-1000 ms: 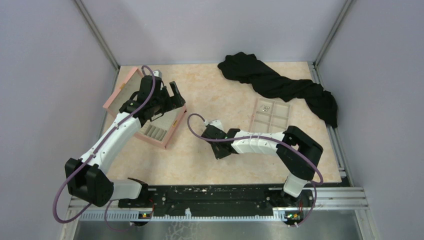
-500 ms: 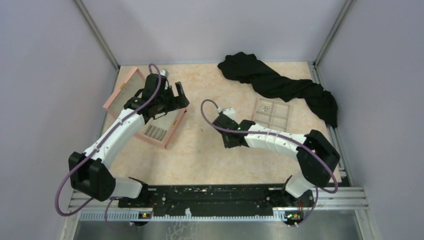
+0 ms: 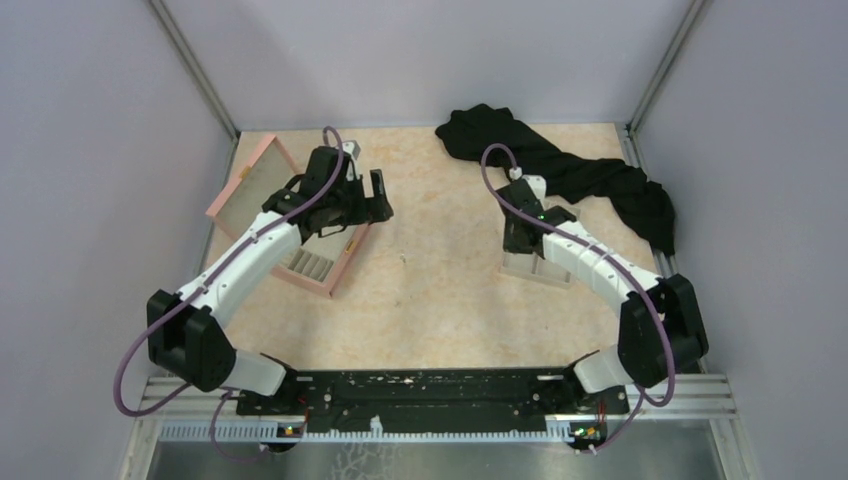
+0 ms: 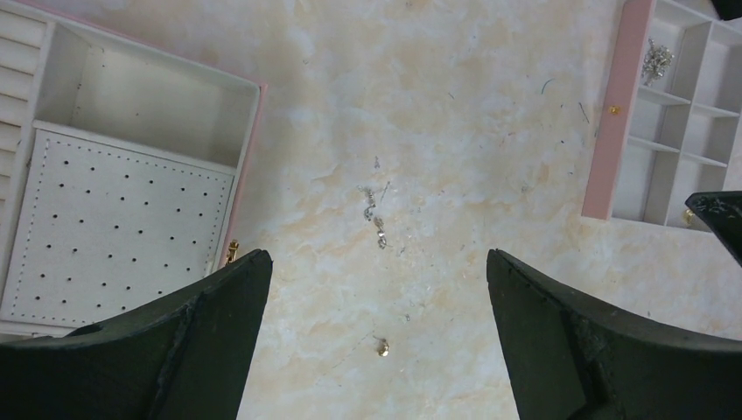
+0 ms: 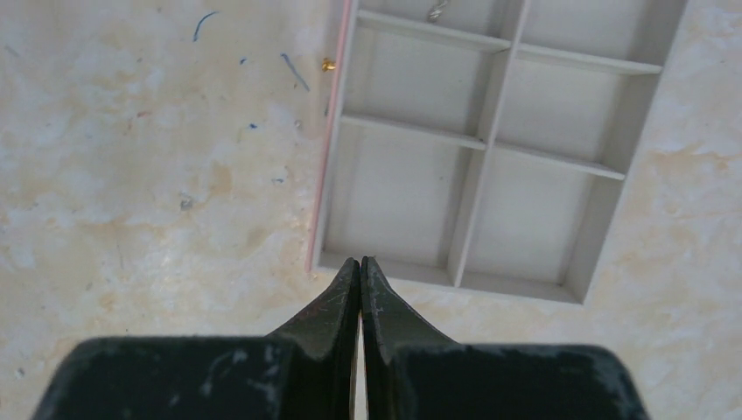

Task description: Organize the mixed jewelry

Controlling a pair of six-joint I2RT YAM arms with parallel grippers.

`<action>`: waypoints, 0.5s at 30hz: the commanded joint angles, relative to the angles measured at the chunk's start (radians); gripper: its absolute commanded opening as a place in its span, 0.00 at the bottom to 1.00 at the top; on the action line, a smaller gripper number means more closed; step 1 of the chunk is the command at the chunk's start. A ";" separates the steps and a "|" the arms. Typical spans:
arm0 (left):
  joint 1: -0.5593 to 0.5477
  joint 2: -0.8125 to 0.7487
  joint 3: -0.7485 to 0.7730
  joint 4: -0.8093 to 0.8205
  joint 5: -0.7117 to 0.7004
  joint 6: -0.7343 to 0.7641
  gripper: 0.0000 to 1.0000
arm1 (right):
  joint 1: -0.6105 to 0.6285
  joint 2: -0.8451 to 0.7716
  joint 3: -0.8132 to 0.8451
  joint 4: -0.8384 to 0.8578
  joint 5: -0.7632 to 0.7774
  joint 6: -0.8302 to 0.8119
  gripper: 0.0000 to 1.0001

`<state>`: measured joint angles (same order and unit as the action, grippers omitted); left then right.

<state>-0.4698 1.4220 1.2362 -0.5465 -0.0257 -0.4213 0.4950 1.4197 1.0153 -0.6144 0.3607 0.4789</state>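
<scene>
**Left tool poised over loose chain, right tool at the tray**

The left tool (image 4: 376, 262) hovers with its fingers spread wide over the bare surface (image 4: 490, 157). The thin chain tangle (image 4: 374, 210) lies almost centred between them. The right tool (image 5: 360, 264) has its fingers pressed together, with nothing visible between them. It sits above the compartment tray (image 5: 490, 144) at the tray's 6 o'clock edge.

The step in hand looks like the right tool bringing a small piece to the tray to release it. To do it well:
- Come straight down, keeping the piece over one compartment.
- Let the tips meet the surface before closing. A piece this thin will probably slip under fingers that close too high.
- Open slowly so the piece drops rather than skitters away.
- Keep away from the pink box (image 4: 131, 96) at 9 o'clock.

Counted, the mixed jewelry comes to three pieces I can make out:
- One chain tangle, loose on the surface.
- One lower gold speck (image 4: 382, 350) on the surface, at 6 o'clock from the chain.
- One silvery cluster (image 4: 656, 59) already in a tray compartment.

A further glint in the tray is too small to tell. There are also one tray, one box, one black cloth (image 3: 560, 170) at 12 o'clock of the tray, and two tools.
</scene>
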 commanded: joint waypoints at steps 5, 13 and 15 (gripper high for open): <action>-0.014 0.035 0.019 0.014 0.020 0.007 0.99 | -0.125 0.040 0.011 0.090 -0.013 -0.064 0.00; -0.019 0.056 0.033 0.016 0.021 -0.006 0.99 | -0.184 0.122 0.049 0.131 -0.038 -0.104 0.00; -0.022 0.063 0.037 0.016 0.020 -0.009 0.99 | -0.185 0.136 0.054 0.143 -0.053 -0.107 0.00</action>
<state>-0.4824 1.4677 1.2381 -0.5461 -0.0143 -0.4236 0.3161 1.5379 1.0157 -0.5274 0.3325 0.3977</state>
